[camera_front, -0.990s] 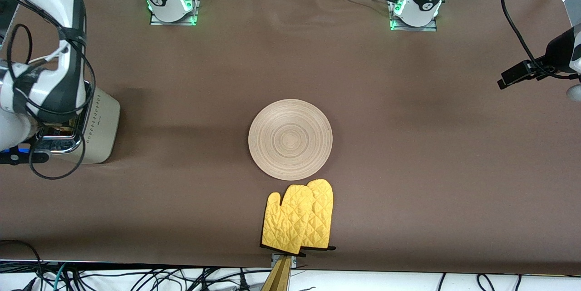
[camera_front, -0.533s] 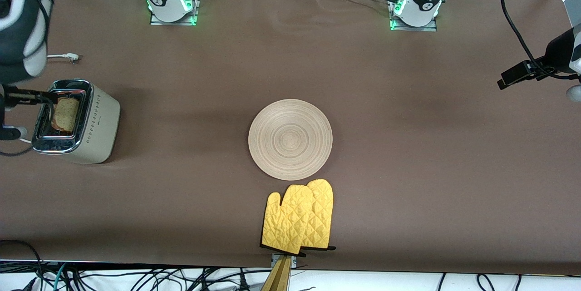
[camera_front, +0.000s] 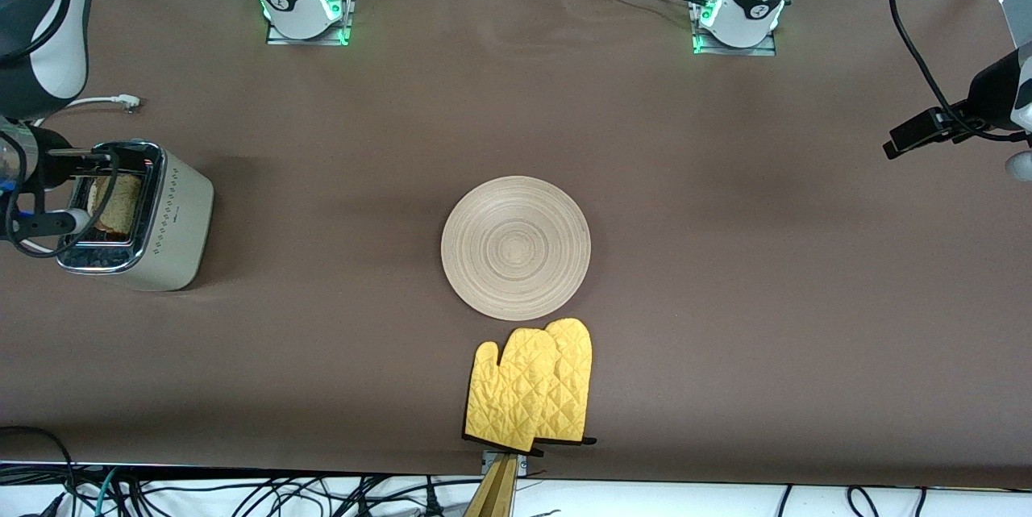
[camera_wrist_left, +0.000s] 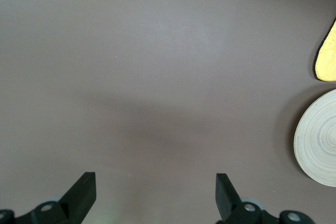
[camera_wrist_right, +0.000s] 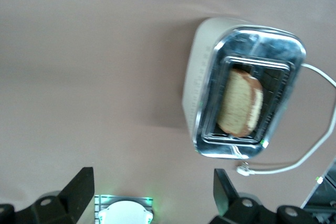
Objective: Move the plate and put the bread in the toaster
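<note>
Rising clear of the toaster (camera_front: 153, 218), the right pincer (camera_wrist_right: 152, 192) gapes empty — bread (camera_wrist_right: 240, 102) now sits slotted, left pincer (camera_wrist_left: 155, 195) waiting open over bare surface (camera_front: 726, 259).

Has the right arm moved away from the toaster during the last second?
Yes. It hung lower over the toaster a second ago; now it has pulled upward, the bread still showing in the slot. The right gripper, fingers open, hangs above.

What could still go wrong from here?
The bread leans tilted in the toaster slot and may not be fully seated. The right gripper, open, hangs over the table beside the toaster, near its white cord, which the arm might snag. The left gripper, open, waits over bare table; the plate almost touches the yellow mitts.
</note>
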`<state>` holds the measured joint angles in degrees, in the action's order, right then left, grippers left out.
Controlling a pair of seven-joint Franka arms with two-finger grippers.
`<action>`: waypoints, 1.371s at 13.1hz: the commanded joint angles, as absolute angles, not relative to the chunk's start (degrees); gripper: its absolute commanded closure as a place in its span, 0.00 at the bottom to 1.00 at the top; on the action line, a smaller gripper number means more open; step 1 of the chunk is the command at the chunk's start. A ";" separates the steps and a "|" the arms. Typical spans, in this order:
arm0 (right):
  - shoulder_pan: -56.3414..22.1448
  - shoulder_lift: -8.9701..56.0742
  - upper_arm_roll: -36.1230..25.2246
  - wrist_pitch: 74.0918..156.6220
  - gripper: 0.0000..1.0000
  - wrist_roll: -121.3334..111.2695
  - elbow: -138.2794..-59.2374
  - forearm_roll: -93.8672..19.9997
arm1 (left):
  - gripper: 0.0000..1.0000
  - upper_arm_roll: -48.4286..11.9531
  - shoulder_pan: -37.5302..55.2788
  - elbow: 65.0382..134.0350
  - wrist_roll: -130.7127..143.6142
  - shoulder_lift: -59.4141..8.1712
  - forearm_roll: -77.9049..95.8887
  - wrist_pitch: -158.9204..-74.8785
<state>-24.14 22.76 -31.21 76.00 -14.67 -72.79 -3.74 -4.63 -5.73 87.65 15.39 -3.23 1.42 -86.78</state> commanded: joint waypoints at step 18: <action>0.53 3.87 0.18 84.37 0.00 -1.02 -84.46 -2.11 | 0.00 -4.83 -5.80 85.96 15.73 -3.96 1.85 -85.96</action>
<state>-0.90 6.13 -1.11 82.02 3.83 -80.79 -1.57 -4.65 -5.72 87.59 15.39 -3.27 1.42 -86.78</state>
